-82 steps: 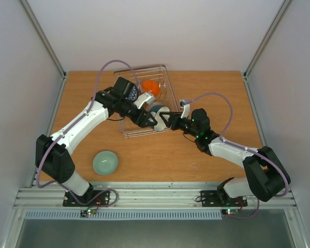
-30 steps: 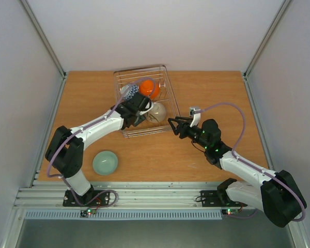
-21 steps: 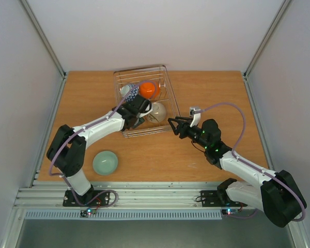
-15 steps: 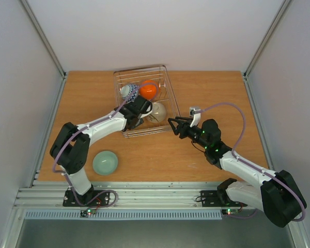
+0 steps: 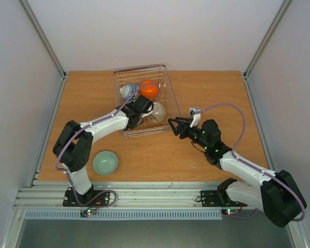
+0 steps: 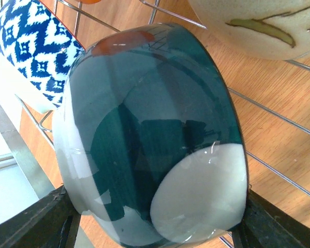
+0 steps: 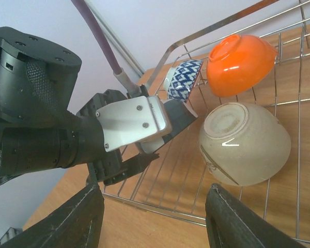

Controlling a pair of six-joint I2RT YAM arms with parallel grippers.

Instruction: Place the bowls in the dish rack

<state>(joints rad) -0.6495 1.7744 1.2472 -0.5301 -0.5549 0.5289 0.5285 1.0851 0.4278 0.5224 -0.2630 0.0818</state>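
The dish rack (image 5: 144, 134) stands at the table's back middle. In it lie a blue-patterned bowl (image 5: 127, 91), an orange bowl (image 5: 149, 90) and a beige bowl (image 5: 158, 110), base up in the right wrist view (image 7: 243, 144). My left gripper (image 5: 136, 118) is in the rack's front left, shut on a teal-banded white bowl (image 6: 144, 129) that fills the left wrist view between both fingers. My right gripper (image 5: 172, 125) is open and empty just off the rack's front right corner. A pale green bowl (image 5: 105, 163) sits on the table at the front left.
The rack's wires (image 6: 279, 116) run under the held bowl, with the blue-patterned bowl (image 6: 31, 46) right beside it. The left gripper's body (image 7: 129, 124) stands over the rack's front rim (image 7: 160, 206). Grey walls enclose the table.
The right gripper has drawn back from the rack and then held still. The left gripper has moved down into the rack with the bowl, while its forearm has shifted to the right.
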